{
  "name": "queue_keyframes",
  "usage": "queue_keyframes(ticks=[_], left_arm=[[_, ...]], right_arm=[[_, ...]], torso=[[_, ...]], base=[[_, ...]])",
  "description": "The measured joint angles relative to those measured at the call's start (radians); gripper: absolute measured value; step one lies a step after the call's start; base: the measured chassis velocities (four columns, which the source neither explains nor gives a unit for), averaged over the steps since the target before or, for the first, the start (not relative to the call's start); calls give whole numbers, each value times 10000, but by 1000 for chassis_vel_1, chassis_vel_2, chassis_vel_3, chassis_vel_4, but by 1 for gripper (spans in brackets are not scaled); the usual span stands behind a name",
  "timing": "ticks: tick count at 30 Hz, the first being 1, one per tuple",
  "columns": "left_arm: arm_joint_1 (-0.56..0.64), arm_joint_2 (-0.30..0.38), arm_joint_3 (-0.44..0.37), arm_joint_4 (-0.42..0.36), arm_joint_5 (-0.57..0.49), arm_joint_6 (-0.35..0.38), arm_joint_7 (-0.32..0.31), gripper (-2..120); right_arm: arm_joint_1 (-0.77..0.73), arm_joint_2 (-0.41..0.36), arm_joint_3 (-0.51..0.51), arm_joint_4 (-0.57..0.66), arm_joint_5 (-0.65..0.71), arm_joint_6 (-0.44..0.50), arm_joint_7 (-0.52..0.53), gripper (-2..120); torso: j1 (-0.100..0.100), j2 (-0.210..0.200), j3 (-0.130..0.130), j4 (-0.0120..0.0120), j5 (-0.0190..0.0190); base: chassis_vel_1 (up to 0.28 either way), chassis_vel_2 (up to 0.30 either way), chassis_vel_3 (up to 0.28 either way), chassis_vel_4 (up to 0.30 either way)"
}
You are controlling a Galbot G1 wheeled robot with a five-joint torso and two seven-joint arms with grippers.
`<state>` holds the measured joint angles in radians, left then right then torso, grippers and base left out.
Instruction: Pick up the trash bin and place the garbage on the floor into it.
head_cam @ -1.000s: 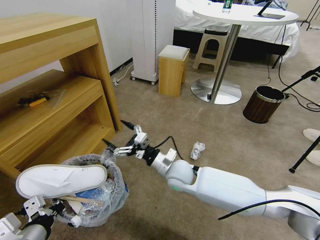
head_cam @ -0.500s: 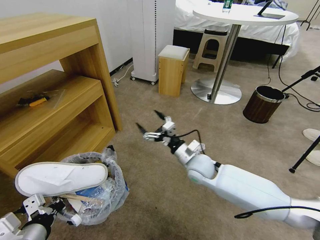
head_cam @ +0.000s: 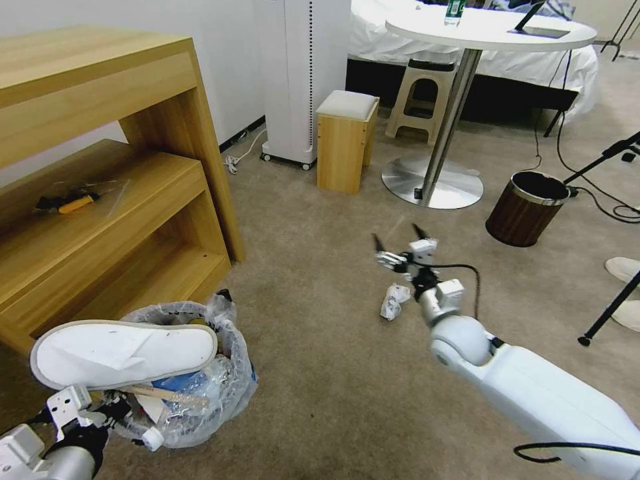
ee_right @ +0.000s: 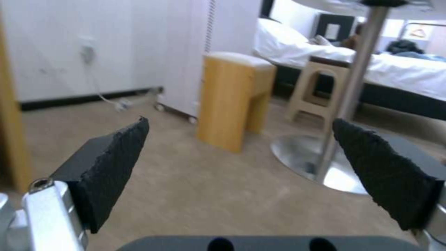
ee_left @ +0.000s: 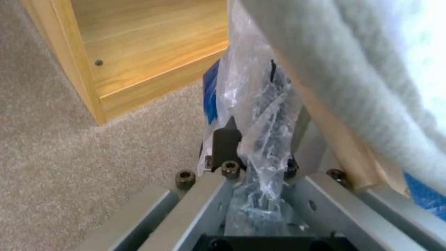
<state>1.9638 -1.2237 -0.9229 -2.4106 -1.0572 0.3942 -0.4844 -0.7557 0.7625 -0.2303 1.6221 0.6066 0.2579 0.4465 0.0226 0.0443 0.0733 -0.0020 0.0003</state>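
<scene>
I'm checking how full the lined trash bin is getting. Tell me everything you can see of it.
The trash bin is small and round, lined with a crinkly translucent bag whose blue print shows through. It looks overfilled: a white flat slipper lies across the top, with a wooden stick poking out beneath. It sits low beside the wooden shelf unit, over beige carpet. The left tool is shut on its bagged rim.

Even, bright indoor light, soft shadows. Glare on the round chrome pedestal base [head_cam: 432, 181] at 1 o'clock of the head view. Straight edges bow near head-view borders. Left wrist close-up soft; white fuzzy slipper [ee_left: 371, 80] overexposed. Right wrist background blurred.
</scene>
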Motion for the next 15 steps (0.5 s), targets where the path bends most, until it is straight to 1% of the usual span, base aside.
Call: queue_keyframes(ticks=[1,3,4,6,10,12,13,15], left_arm=[[0,0,0,0,0,0,0,0],[44,-29,0,-54,117,0,80,0],[44,-29,0,-54,117,0,80,0],[81,-77,3,-88,264,0,147,0],[116,-131,24,-123,388,0,188,0],[140,-182,46,-153,506,1,222,0],[140,-182,46,-153,506,1,222,0],[143,-230,55,-179,589,5,227,0]], right_arm=[[0,0,0,0,0,0,0,100],[-377,-4,446,-510,-349,479,-233,100],[-377,-4,446,-510,-349,479,-233,100],[-786,70,886,-853,-630,921,-385,100],[-1167,143,1265,-1022,-809,1186,-450,100],[-1567,205,1737,-1144,-915,1375,-604,100],[-1567,205,1737,-1144,-915,1375,-604,100],[-1884,306,2202,-1341,-1062,1684,-814,100]], torso=[[0,0,0,0,0],[0,0,0,0,1],[0,0,0,0,1],[0,0,0,2,-2],[0,0,0,2,1],[-1,0,-1,0,-1],[-1,0,-1,0,-1],[0,0,0,1,-2]], base=[[0,0,0,0],[0,0,0,0],[0,0,0,0],[0,0,0,0],[0,0,0,0],[0,0,0,0],[0,0,0,0],[0,0,0,0]])
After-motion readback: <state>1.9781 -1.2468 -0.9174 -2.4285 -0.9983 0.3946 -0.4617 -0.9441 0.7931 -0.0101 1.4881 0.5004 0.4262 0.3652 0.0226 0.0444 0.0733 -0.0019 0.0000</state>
